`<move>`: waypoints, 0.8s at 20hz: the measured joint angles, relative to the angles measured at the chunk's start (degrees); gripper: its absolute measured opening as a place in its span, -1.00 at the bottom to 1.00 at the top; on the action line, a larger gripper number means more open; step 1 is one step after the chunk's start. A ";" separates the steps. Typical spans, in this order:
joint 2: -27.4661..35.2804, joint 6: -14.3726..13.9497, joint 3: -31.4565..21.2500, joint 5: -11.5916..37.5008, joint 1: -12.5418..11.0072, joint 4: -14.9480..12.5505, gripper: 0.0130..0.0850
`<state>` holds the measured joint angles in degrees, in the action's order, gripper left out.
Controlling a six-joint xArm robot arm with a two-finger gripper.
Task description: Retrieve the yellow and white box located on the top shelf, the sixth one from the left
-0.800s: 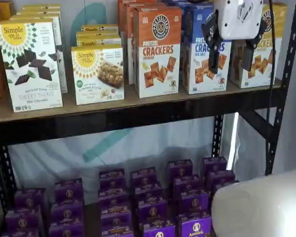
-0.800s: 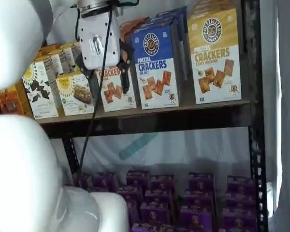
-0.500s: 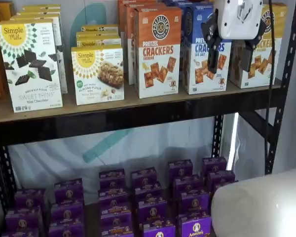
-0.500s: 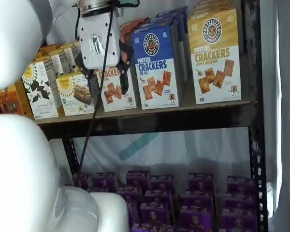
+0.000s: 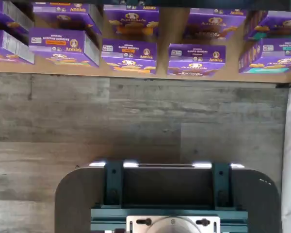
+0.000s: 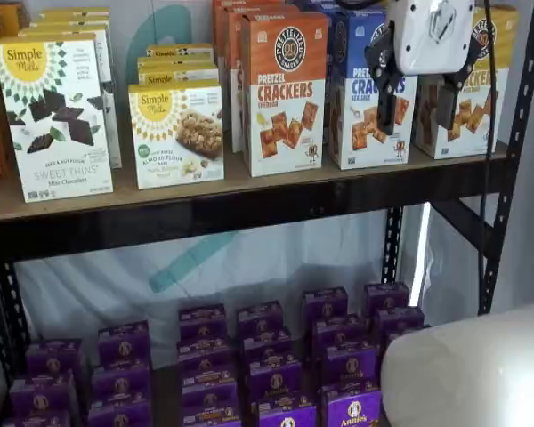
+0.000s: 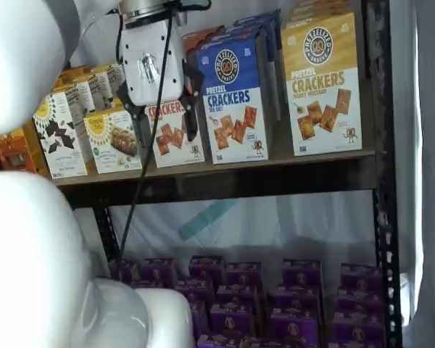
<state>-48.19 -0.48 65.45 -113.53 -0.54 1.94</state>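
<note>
Approach phase: claw (image 6: 418, 98) hung released, fingers (image 6: 388, 105) apart, before the blue carton (image 7: 235, 101). Yellow and white box (image 7: 323, 83) stood rightmost on the top shelf (image 7: 225, 177), untouched. Best shifted rightward, centred on the carton, then advanced squarely.

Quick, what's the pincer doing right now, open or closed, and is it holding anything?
Pincer: open, a clear gap between its two black fingers, holding nothing, in front of the top-shelf boxes.
</note>
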 joint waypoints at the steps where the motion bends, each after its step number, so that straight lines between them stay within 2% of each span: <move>1: -0.01 0.13 -0.16 0.19 -0.10 -0.09 1.00; 9: 0.01 2.24 -0.97 3.19 -1.38 -2.40 1.00; 16: 0.51 6.60 -1.46 5.88 -5.25 -4.46 1.00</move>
<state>-47.68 6.12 63.99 -107.65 -5.78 -2.52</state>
